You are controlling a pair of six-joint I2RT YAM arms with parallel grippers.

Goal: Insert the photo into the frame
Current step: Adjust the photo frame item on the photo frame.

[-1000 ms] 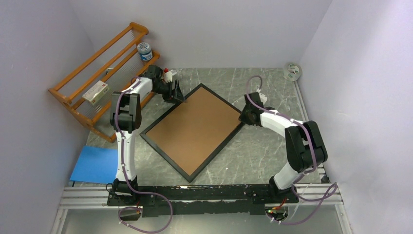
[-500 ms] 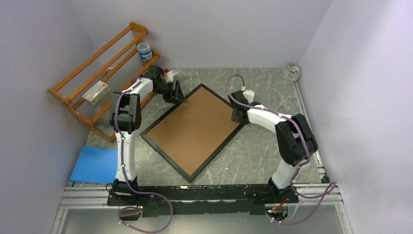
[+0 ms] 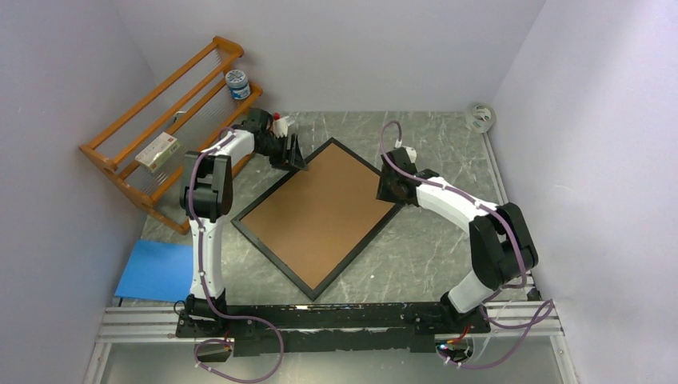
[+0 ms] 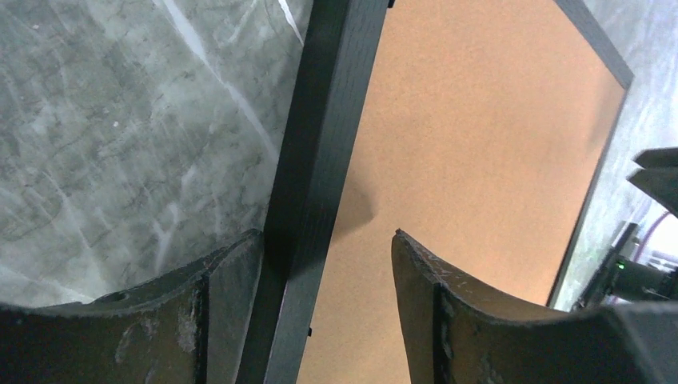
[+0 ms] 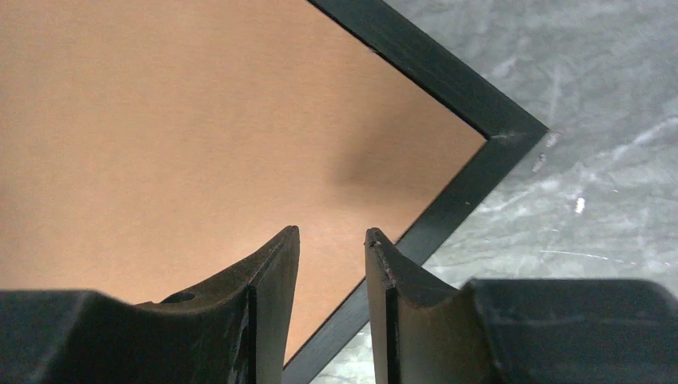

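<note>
Left hand spread astride frame rail; right hand parted near frame corner.

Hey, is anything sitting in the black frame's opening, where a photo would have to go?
Yes. A brown backing board fills the whole opening of the frame, edge to edge, so it lies in the way. No photo shows in any view, and whether one lies under the board cannot be told.

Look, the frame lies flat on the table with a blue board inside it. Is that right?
Not quite. The frame does lie flat on the table, but the board inside it is brown, not blue. The top view shows it.
</note>
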